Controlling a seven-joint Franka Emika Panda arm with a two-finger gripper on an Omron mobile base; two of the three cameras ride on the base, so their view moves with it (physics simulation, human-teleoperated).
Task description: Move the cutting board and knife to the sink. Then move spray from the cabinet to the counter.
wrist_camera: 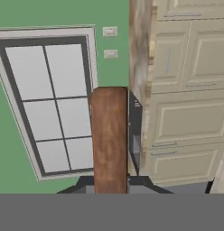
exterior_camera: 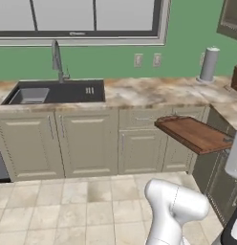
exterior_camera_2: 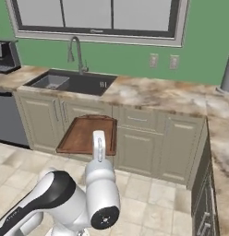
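Left base view: set behind the arm, facing forward and down at the counter run, with the sink at upper left and the board near, at right. Right base view: same run from the other side, sink at upper left, board near centre. Both share sink, counter, window and floor. Hand view: rolled sideways, close along the board, facing the window and lower cabinets

a home kitchen; sink, faucet, marbled counter, beige cabinets
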